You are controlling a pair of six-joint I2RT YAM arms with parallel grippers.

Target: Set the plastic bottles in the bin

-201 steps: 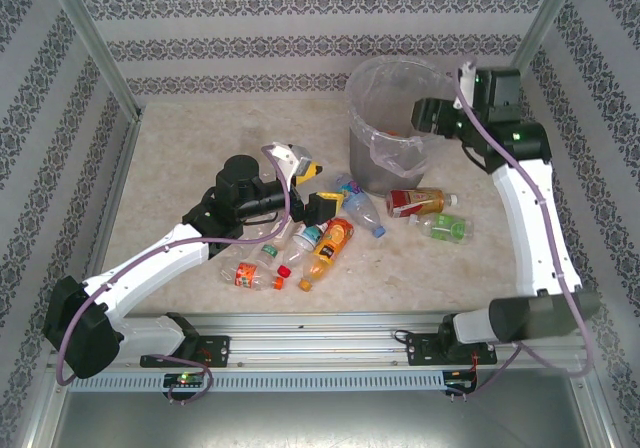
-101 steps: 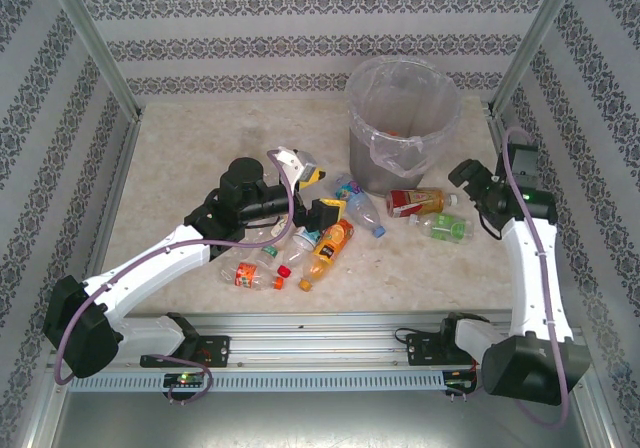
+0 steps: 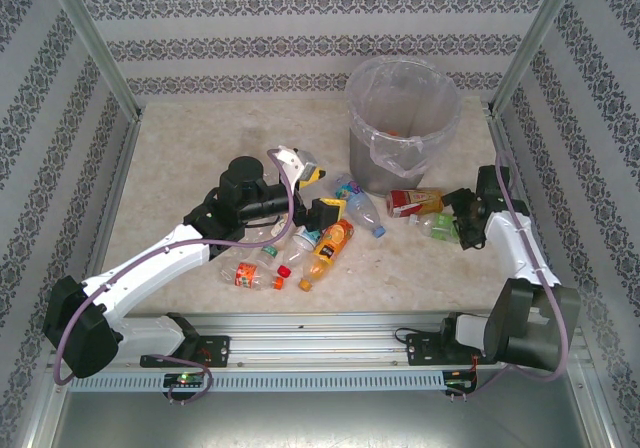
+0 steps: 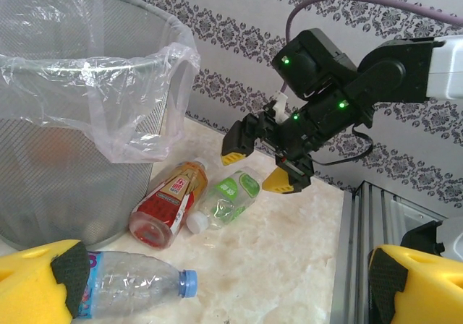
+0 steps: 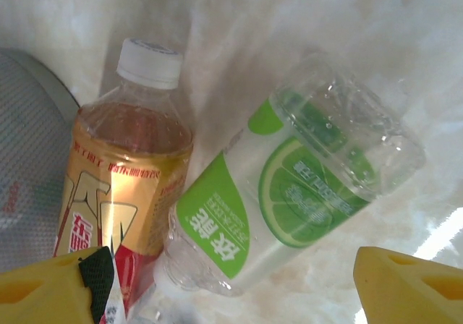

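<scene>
The grey bin [image 3: 400,118] with its clear liner stands at the back right. Right of its base lie a red-and-gold labelled bottle [image 3: 415,201] and a green-labelled bottle [image 3: 443,228]. My right gripper [image 3: 458,220] hangs low over the green-labelled bottle [image 5: 289,201], open, with one yellow finger [image 5: 412,288] on each side and neither touching it. The red-and-gold bottle [image 5: 123,172] lies beside it. My left gripper [image 3: 315,192] is open and holds nothing, next to a clear blue-capped bottle [image 4: 137,284]. Several more bottles [image 3: 330,248] lie in a cluster at mid-table.
The bin's mesh wall [image 4: 72,158] rises close on the left in the left wrist view. My right gripper [image 4: 259,168] shows there, just above the green-labelled bottle [image 4: 228,197]. A metal frame rail [image 4: 362,223] runs along the table's right edge.
My right arm has swung away from the bin's rim and come down to the table, over the green-labelled bottle. The left arm has hardly moved.
</scene>
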